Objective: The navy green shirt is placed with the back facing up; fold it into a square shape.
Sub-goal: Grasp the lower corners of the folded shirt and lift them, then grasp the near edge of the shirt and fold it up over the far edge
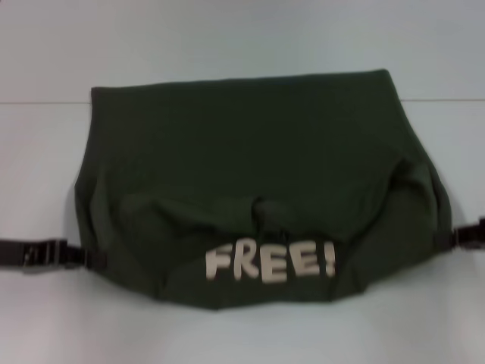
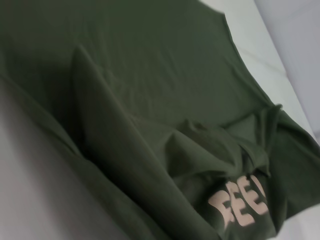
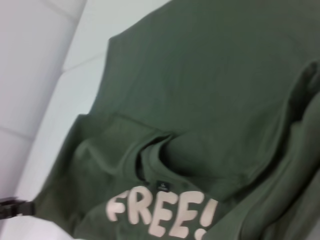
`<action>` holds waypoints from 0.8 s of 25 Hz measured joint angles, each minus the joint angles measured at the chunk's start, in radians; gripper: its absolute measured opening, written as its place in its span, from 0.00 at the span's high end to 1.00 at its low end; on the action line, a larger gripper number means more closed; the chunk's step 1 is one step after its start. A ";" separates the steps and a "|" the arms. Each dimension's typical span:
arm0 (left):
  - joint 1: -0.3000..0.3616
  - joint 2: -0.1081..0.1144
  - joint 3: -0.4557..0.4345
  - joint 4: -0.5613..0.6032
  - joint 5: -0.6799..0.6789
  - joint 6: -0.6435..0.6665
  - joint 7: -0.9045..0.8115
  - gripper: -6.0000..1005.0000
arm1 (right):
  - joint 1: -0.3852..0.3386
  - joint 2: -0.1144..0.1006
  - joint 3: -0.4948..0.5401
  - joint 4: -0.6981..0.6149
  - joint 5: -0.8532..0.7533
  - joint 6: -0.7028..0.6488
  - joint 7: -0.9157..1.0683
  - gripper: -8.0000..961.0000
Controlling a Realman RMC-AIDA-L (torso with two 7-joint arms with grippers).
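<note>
Shirt: the navy green shirt lies spread across the middle of the pale desk, partly folded, its near part turned over onto itself.
Print: pale letters reading "FREE!" show on the turned-over near part, just nearer than the collar opening; the right wrist view shows the same lettering below a small dark neck label.
Folds: bunched creases rise at the shirt's right side; in the left wrist view a long raised ridge of fabric runs across the cloth.
Left gripper: the left gripper is low at the shirt's near left edge, its dark body lying on the desk and its tip meeting the cloth; its jaws are nearly shut, most likely pinching fabric.
Right gripper: the right gripper sits at the shirt's near right edge, touching the bunched cloth; its jaws are nearly shut, most likely pinching the fabric.
Desk: a thin seam line crosses the far part of the surface, passing behind the shirt.
</note>
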State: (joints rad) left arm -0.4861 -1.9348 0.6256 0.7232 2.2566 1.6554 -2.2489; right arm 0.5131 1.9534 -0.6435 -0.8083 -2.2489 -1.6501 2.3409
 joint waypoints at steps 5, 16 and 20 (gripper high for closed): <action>0.022 0.009 -0.006 0.019 0.029 0.115 0.001 0.97 | -0.057 -0.002 0.033 -0.028 0.001 -0.130 0.019 0.91; 0.059 0.010 -0.038 0.029 0.115 0.259 0.024 0.98 | -0.167 0.015 0.093 -0.075 0.000 -0.277 0.014 0.89; 0.047 0.013 -0.086 0.028 0.104 0.282 0.062 0.98 | -0.156 0.003 0.109 -0.054 0.005 -0.249 0.003 0.89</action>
State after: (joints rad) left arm -0.4388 -1.9218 0.5393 0.7513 2.3604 1.9374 -2.1867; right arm 0.3574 1.9561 -0.5340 -0.8624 -2.2438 -1.8996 2.3435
